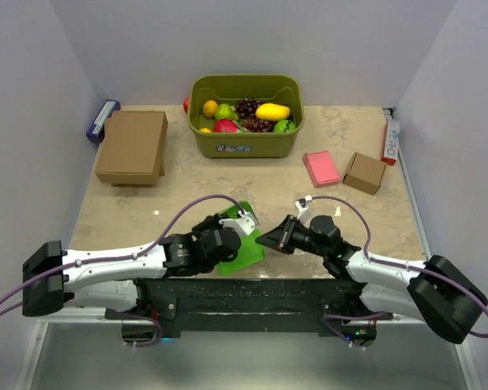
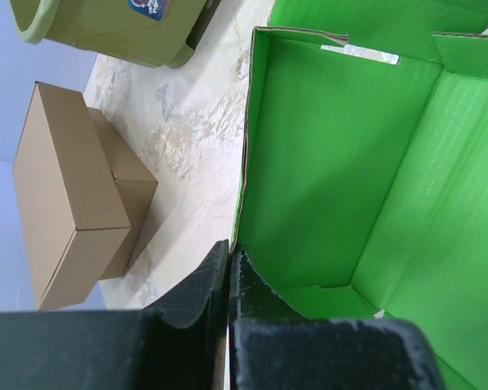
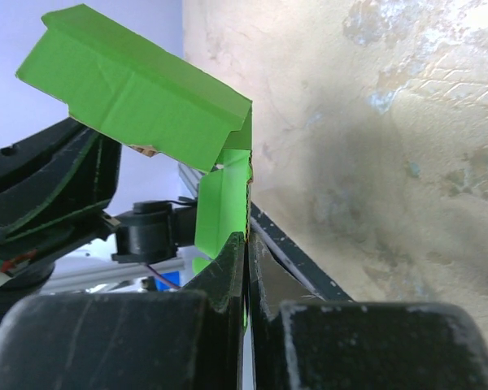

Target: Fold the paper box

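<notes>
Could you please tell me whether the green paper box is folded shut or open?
Open, partly folded: the bright green paper box shows its bare inside with side walls raised, and a flap stands unclosed.

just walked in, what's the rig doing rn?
Both arms are on the green paper box, at the near edge of the table. The left gripper is shut on the edge of a side wall, with the box's open inside facing its camera. The right gripper is shut on another edge, below a bent-over flap. The box is partly formed, not closed.
</notes>
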Controlling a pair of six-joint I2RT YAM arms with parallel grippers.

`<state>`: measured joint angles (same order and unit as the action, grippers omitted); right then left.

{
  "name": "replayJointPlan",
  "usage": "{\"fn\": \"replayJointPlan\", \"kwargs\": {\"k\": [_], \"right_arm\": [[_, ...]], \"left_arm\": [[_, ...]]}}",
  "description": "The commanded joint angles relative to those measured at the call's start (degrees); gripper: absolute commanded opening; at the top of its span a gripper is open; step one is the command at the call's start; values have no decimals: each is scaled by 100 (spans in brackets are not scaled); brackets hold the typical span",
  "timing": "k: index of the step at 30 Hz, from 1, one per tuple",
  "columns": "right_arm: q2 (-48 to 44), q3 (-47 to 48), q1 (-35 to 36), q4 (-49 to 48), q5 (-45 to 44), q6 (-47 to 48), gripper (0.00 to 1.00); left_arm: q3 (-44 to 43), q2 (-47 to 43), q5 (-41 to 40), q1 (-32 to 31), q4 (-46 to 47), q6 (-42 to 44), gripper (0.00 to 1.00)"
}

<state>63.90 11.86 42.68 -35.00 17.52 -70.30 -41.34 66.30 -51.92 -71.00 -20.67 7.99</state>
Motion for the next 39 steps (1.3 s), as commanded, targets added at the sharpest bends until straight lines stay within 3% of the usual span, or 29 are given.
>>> {"fn": "replayJointPlan", "kwargs": {"k": [1, 24, 27, 29, 31, 32, 33, 35, 39], "right_arm": [[-141, -34, 4, -498, 129, -510, 0], [44, -430, 13, -1632, 85, -1354, 0], [-61, -360, 13, -1414, 94, -1198, 0], [-210, -229, 13, -756, 33, -1013, 13], [-622, -140, 13, 67, -194, -670, 33], [-790, 25, 4, 421, -292, -521, 51], [-1157, 123, 4, 772, -397, -232, 57], [-1493, 325, -22, 1521, -626, -2, 69], [-2126, 563, -294, 2383, -846, 455, 73]], "left_arm": [[-23, -126, -222, 7, 212, -263, 0], [-41, -135, -160, 7, 186, -289, 0], [-32, -144, -152, 7, 186, -289, 0], [-32, -153, -143, 7, 186, -289, 0], [-14, -153, -125, 7, 186, -307, 0], [-14, -161, -82, 7, 186, -315, 0], [-5, -162, -64, 7, 186, -307, 0], [-5, -153, -38, -1, 186, -307, 0], [-5, -170, 33, -1, 203, -280, 0]]}}
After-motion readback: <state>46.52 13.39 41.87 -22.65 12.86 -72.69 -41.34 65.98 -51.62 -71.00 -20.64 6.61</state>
